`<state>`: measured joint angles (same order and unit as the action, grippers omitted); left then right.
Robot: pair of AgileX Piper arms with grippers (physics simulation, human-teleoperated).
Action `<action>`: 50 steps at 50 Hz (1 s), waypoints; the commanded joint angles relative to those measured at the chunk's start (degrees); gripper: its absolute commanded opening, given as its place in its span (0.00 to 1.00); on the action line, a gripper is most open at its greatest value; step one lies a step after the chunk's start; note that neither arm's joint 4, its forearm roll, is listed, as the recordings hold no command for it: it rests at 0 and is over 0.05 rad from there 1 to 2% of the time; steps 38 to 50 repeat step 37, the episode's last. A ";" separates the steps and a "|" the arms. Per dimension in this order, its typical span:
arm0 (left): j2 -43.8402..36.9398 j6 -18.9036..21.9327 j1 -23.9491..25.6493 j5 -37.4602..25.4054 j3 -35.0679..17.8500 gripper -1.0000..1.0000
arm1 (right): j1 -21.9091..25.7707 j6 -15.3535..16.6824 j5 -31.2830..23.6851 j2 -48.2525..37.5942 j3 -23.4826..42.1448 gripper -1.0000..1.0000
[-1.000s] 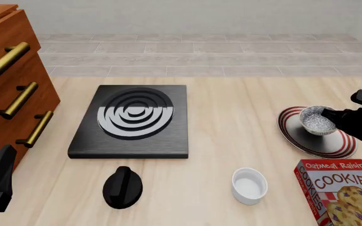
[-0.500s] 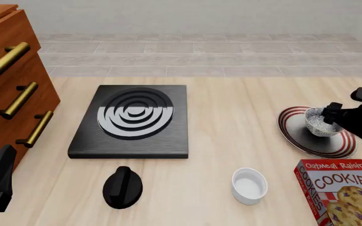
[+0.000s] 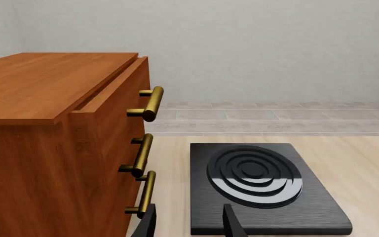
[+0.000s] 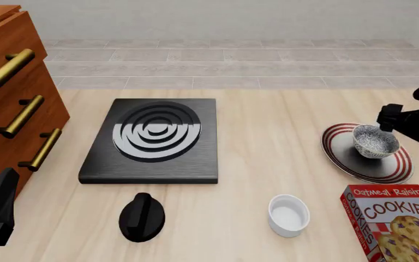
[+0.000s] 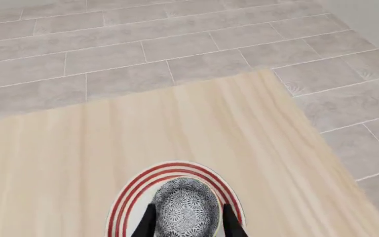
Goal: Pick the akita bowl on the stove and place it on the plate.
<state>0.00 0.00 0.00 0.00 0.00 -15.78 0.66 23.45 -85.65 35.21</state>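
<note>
The akita bowl stands upright on the red-striped plate at the right of the table. My right gripper is open, just above and behind the bowl, with no hold on it. In the right wrist view the speckled bowl shows between the spread fingers, with the plate's rim around it. The stove lies bare at centre left. My left gripper is low at the front left, open and holding nothing, its fingers pointing towards the stove.
A wooden drawer cabinet with brass handles fills the left edge, close to my left arm. In front of the stove lies a black round knob. A white ramekin and a cookies box are at the front right, near the plate.
My right gripper has opened and let go of the bowl, then drawn up and to the right. The bowl has settled onto the plate. The left arm has not moved.
</note>
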 commanded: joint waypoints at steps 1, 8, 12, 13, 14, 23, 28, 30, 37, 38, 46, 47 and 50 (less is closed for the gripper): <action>0.00 0.00 0.00 0.00 0.00 1.00 | 2.83 5.88 -1.37 3.24 -1.04 1.00; 0.00 0.00 0.00 0.00 0.00 1.00 | 2.94 7.46 2.58 7.69 -5.39 1.00; 0.00 0.00 0.00 0.00 0.00 1.00 | 4.26 9.68 5.57 10.15 -8.22 1.00; 0.00 0.00 0.00 0.00 0.00 1.00 | 4.08 10.44 6.66 11.32 -9.19 1.00; 0.00 0.00 0.00 0.00 0.00 1.00 | 4.08 10.44 6.67 11.33 -9.21 1.00; 0.00 0.00 0.00 0.00 0.00 1.00 | 6.28 13.77 12.57 16.73 -15.42 1.00; 0.00 0.00 0.00 0.00 0.00 1.00 | 4.57 13.75 16.35 18.16 -17.92 1.00; 0.00 0.00 0.00 0.00 0.00 1.00 | 3.87 14.06 17.62 20.03 -18.99 1.00; 0.00 0.00 0.00 0.00 0.00 1.00 | 2.84 15.41 18.44 24.38 -21.37 1.00; 0.00 0.00 0.00 0.00 0.00 1.00 | 2.84 15.41 18.44 24.38 -21.37 1.00; 0.00 0.00 0.00 0.00 0.00 1.00 | 2.84 15.41 18.44 24.38 -21.37 1.00; 0.00 0.00 0.00 0.00 0.00 1.00 | 2.84 15.41 18.44 24.38 -21.37 1.00; 0.00 0.00 0.00 0.00 0.00 1.00 | 2.84 15.41 18.44 24.38 -21.37 1.00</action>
